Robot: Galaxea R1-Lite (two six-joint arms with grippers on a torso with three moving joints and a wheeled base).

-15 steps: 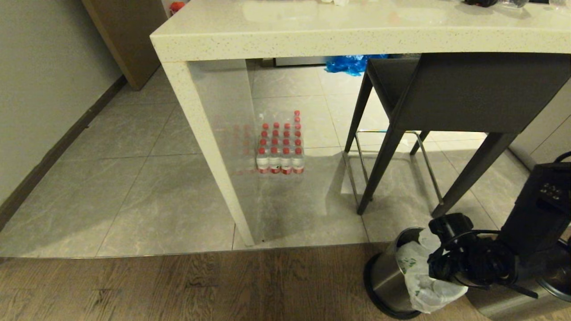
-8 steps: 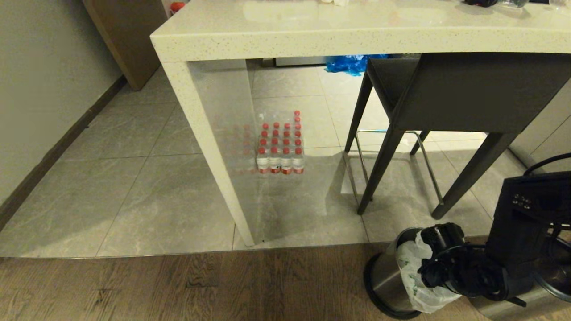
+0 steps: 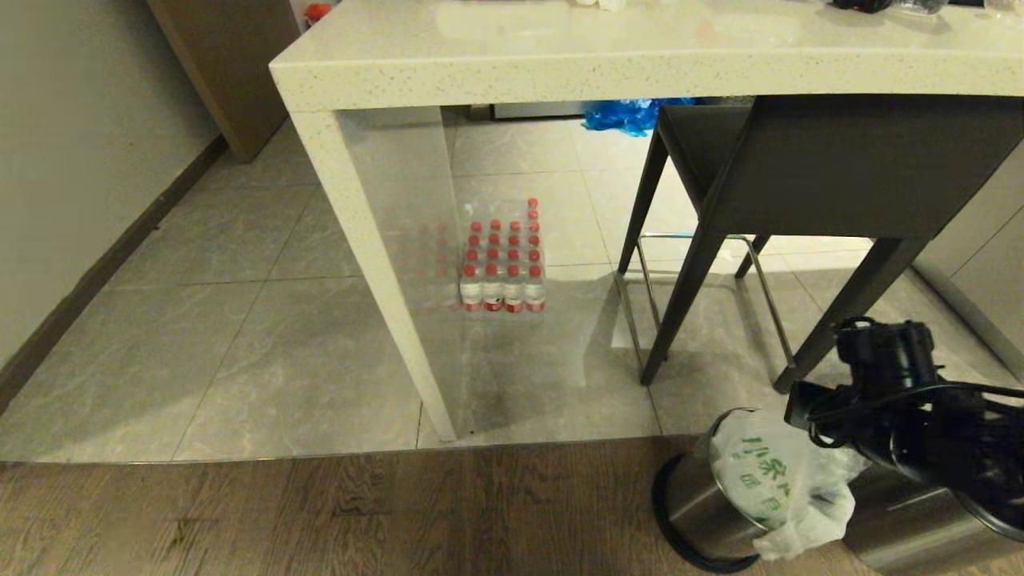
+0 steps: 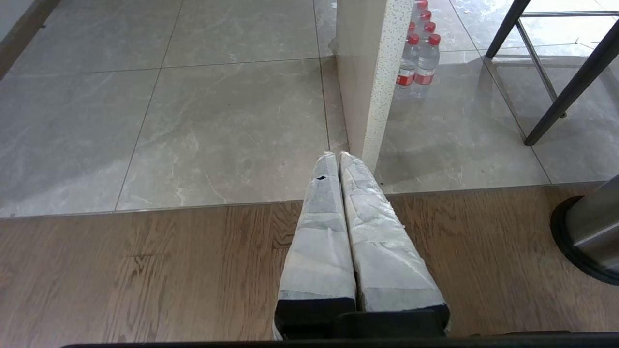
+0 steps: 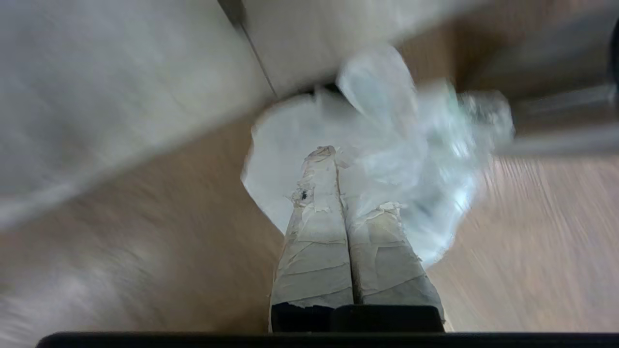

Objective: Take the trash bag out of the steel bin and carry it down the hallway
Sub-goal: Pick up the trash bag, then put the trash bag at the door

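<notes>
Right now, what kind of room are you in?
Probably a home kitchen or dining area: a speckled stone counter with a dark stool tucked under it, a pack of water bottles on the tiled floor, and a steel bin lined with a bag.

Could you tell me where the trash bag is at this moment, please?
In the head view the trash bag is at lower right, bulging out of the steel bin on the wood floor, pinched by the right gripper.

Head camera looks down; both wrist cameras face the floor (image 4: 193,121) closely.
</notes>
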